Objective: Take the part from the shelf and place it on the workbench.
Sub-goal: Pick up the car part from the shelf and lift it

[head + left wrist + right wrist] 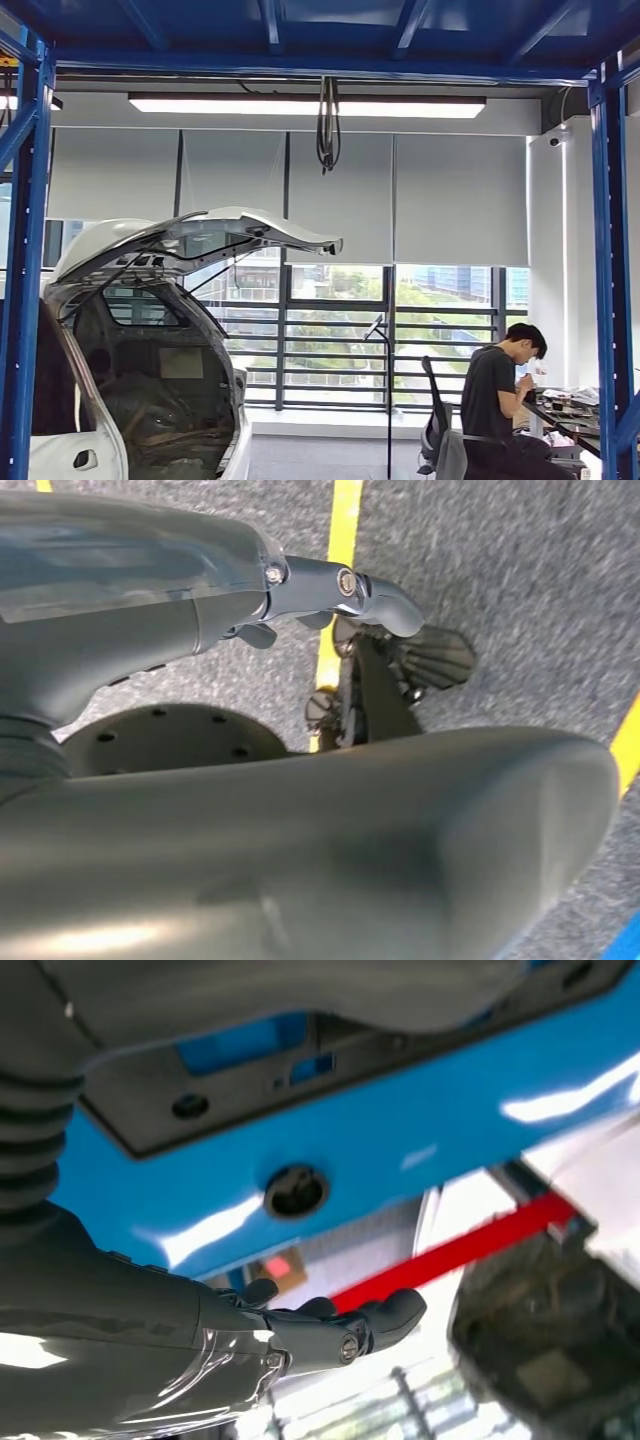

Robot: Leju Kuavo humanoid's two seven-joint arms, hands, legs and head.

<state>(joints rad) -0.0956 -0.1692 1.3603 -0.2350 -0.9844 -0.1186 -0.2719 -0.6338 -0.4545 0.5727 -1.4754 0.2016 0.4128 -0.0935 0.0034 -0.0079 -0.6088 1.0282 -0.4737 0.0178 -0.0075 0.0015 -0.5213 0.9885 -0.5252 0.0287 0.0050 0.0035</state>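
Two hands sit closest to the cameras. The left hand [377, 630] hangs above grey floor [528, 570] with a yellow line [343, 520]; its thumb points out straight, and the hand grasps nothing. The right hand [332, 1325] reaches out flat and empty, just beside a blue shelf beam [423, 1130] bearing a dark grey panel [226, 1090], perhaps the part. Farther off, a white car [113, 300] stands with its hatch raised. A person [494, 395] sits at a table [573, 425] by the windows.
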